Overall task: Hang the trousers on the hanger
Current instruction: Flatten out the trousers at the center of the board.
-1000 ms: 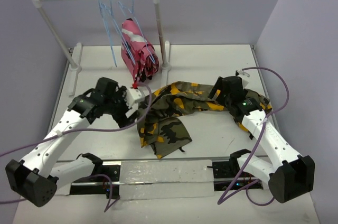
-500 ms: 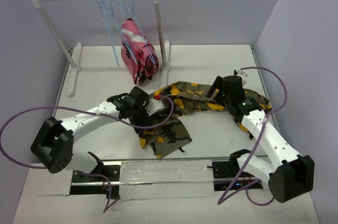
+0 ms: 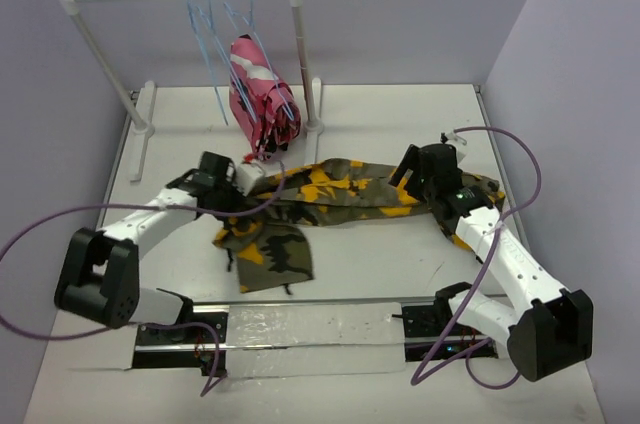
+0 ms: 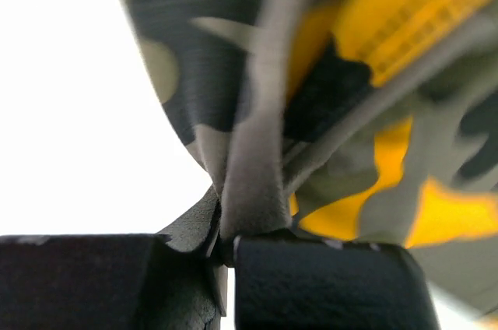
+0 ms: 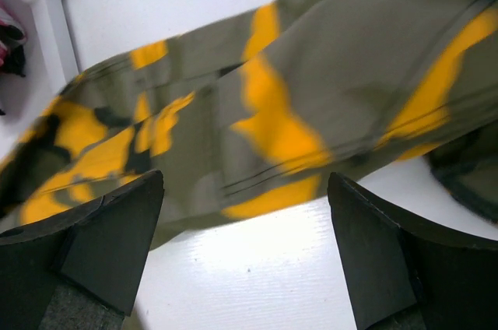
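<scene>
The olive, black and orange-yellow camouflage trousers (image 3: 350, 194) lie stretched across the middle of the table, with one leg folded toward the front (image 3: 270, 254). My left gripper (image 3: 262, 182) is at their left end. In the left wrist view it (image 4: 226, 243) is shut on a bunched fold of the trousers (image 4: 179, 34). My right gripper (image 3: 415, 169) is over the right part of the trousers. In the right wrist view it (image 5: 245, 190) is open, with the trousers (image 5: 311, 89) and bare table below it. Thin light-blue hangers (image 3: 205, 44) hang on the rail at the back.
The white rail stand (image 3: 300, 54) stands at the back left of the table. A pink, white and black camouflage garment (image 3: 260, 94) hangs from it on a hanger, just behind my left gripper. Purple walls close in the back and the right side.
My left gripper has shut on the trousers and pulled back to the left, drawing the cloth out into a long band. The folded leg slid left. The right arm has barely moved.
</scene>
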`<action>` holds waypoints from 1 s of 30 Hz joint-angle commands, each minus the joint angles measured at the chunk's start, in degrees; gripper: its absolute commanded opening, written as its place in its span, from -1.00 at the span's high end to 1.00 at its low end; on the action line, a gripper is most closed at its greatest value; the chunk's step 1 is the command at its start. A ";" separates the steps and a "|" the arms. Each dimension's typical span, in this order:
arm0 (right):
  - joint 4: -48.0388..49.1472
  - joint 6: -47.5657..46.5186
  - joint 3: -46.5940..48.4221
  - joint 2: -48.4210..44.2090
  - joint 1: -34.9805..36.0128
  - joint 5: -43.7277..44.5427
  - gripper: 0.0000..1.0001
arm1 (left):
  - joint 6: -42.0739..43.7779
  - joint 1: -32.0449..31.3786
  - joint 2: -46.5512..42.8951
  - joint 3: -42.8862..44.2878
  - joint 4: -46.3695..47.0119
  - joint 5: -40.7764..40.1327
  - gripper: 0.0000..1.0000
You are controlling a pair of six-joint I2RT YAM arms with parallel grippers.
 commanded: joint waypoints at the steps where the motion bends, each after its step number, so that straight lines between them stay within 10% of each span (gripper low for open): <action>1: 3.67 0.05 -1.26 3.10 -0.27 0.44 -0.85 | 5.90 7.55 -7.49 3.78 -2.49 -2.51 1.00; 16: 6.34 -1.43 -3.55 5.45 0.02 0.50 -0.82 | 21.95 18.79 -7.71 13.61 0.42 -13.91 0.90; 24: 4.45 -1.70 -3.85 2.27 0.13 0.87 -0.84 | 12.41 19.57 -3.12 21.82 -3.85 -11.61 -0.99; 30: 2.75 -0.87 -4.52 -1.16 0.05 2.40 -0.85 | 4.31 22.32 -9.75 23.85 -18.59 -3.32 -0.98</action>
